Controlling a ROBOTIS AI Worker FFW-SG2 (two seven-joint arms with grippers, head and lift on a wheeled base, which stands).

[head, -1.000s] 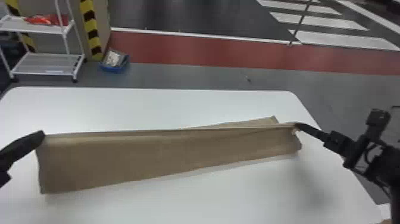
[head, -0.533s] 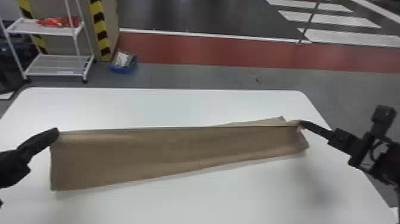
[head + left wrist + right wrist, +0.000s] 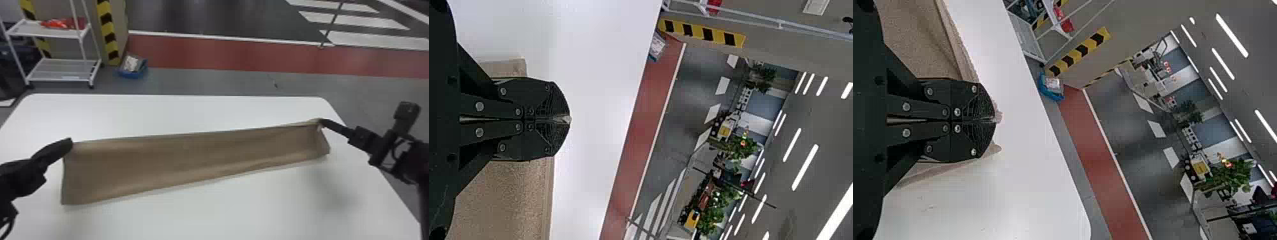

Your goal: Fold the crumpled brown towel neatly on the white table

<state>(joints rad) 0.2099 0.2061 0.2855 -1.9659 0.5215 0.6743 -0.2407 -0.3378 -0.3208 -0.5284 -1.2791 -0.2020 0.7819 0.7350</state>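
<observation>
The brown towel (image 3: pixel 191 159) is stretched between both grippers as a long band above the white table (image 3: pixel 223 207), its top edge taut. My left gripper (image 3: pixel 71 142) is shut on the towel's upper left corner, and my right gripper (image 3: pixel 319 121) pinches the upper right corner. In the left wrist view, the closed left gripper (image 3: pixel 569 119) overlaps the towel (image 3: pixel 509 200). The right wrist view has the right gripper (image 3: pixel 996 120) closed on a bit of the towel (image 3: pixel 918 40), which hangs in a fold beside it.
The table's far edge and rounded corners lie beyond the towel. On the floor behind stand a white shelf cart (image 3: pixel 60 76) and a blue bin (image 3: pixel 132 71), near a pillar with yellow-black stripes (image 3: pixel 108 35).
In the head view, the left gripper and its towel end have moved right. The towel's rear layer that showed behind the right part of its top edge is now hidden. Both grippers keep hold.
</observation>
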